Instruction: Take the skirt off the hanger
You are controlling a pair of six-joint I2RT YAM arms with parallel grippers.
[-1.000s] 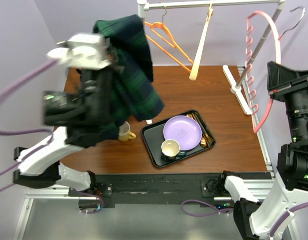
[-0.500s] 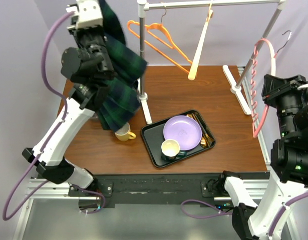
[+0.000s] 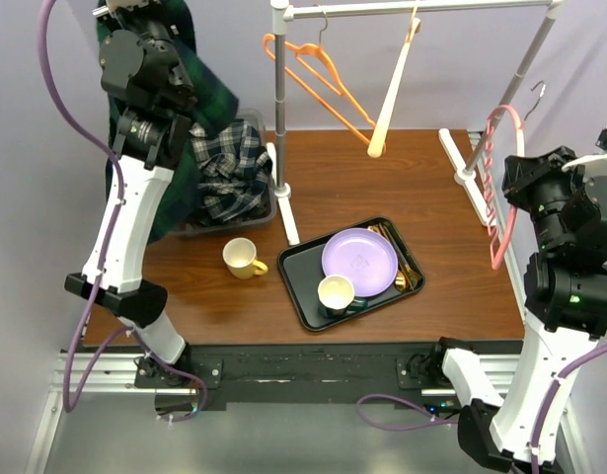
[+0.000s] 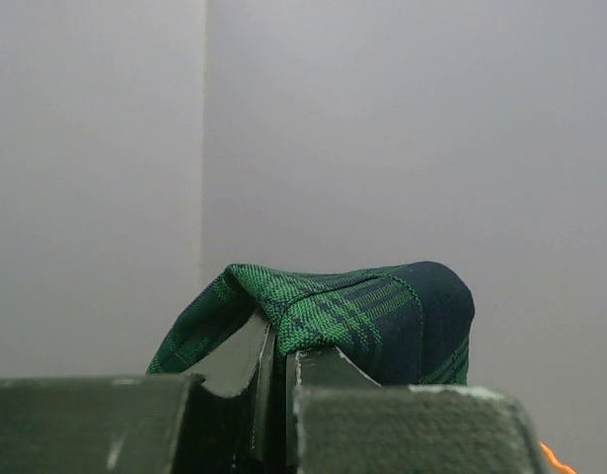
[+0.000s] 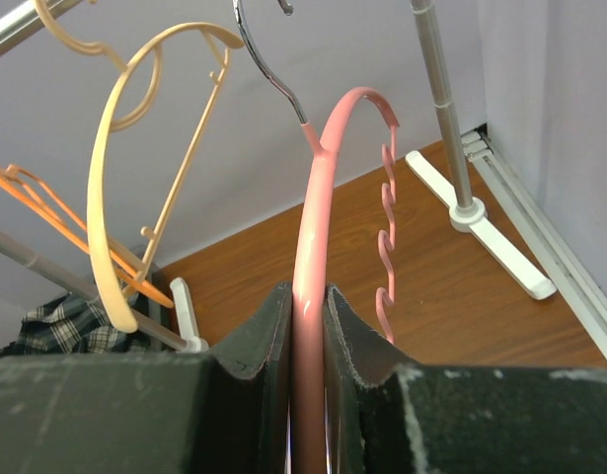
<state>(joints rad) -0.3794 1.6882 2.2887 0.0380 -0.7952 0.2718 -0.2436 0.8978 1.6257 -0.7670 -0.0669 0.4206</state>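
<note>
Skirt (image 3: 212, 94), dark green plaid, hangs free of the hanger at the far left, above the counter's (image 3: 402, 188) left edge. Its top fold is pinched in the closed left gripper (image 4: 281, 346). Well apart on the right, the right gripper (image 5: 308, 316) is clamped on the pink hanger (image 5: 318, 197).

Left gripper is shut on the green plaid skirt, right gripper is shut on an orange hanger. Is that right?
Not quite. The right gripper is shut on the pink hanger, not an orange one, as the right wrist view shows. The left gripper is indeed shut on the green plaid skirt.
</note>
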